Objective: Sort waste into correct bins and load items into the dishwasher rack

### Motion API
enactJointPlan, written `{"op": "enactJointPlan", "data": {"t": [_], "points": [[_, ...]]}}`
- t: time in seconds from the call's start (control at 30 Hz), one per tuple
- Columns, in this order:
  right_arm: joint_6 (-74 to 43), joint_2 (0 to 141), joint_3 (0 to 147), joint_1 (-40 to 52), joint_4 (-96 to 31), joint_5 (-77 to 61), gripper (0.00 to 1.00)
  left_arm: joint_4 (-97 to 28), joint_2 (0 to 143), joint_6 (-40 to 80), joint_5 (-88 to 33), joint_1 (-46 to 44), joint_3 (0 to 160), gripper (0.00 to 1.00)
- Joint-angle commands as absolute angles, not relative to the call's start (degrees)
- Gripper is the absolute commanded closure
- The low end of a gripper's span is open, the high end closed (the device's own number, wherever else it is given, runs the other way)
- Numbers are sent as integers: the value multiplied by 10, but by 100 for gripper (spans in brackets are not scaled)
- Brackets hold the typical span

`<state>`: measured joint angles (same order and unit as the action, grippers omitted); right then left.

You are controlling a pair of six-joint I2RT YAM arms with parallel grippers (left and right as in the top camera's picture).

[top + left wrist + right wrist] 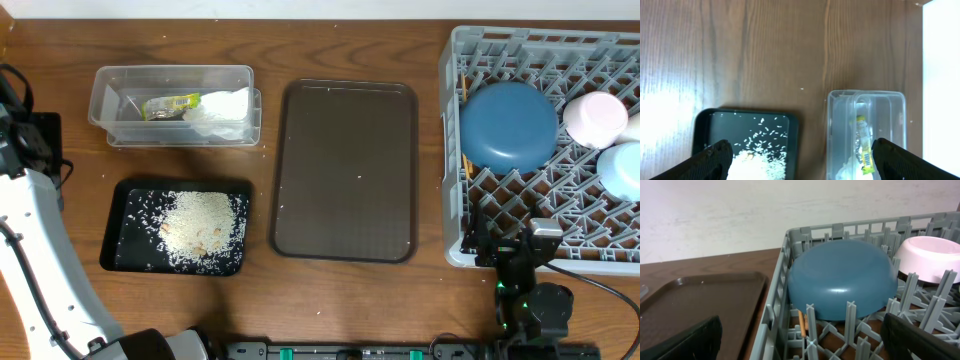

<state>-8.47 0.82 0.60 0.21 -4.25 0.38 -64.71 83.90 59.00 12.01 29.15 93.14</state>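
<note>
Beneath the left gripper, spread wide and empty, lie the rice tray and clear bin; the right gripper, equally spread, faces the blue bowl.

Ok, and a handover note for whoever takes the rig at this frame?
Left gripper open, empty, looking down on the black tray and clear container.
Right gripper open, empty, by the rack.
Done: blue bowl, pink bowl and pale blue cup in the rack; wrapper and white paper in the clear container; brown tray bare.
Left: no loose item visible; likely left arm to the black rice tray next.
</note>
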Motion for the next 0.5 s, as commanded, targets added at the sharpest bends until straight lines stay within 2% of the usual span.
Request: {"op": "enactJointPlan", "data": {"t": [0.0, 0.13, 0.23, 0.33, 0.47], "points": [[-76, 4, 3, -9, -43, -1, 1, -681, 843, 538, 129, 293, 931, 8], [-76, 4, 3, -9, -43, -1, 1, -772, 853, 531, 128, 285, 911, 8], [-76, 4, 3, -9, -43, -1, 1, -777, 848, 531, 150, 269, 846, 8], [-76, 4, 3, -9, -43, -1, 1, -714, 833, 531, 153, 251, 752, 8], [-76, 4, 3, -9, -43, -1, 1, -548, 791, 503, 137, 211, 593, 8]]}}
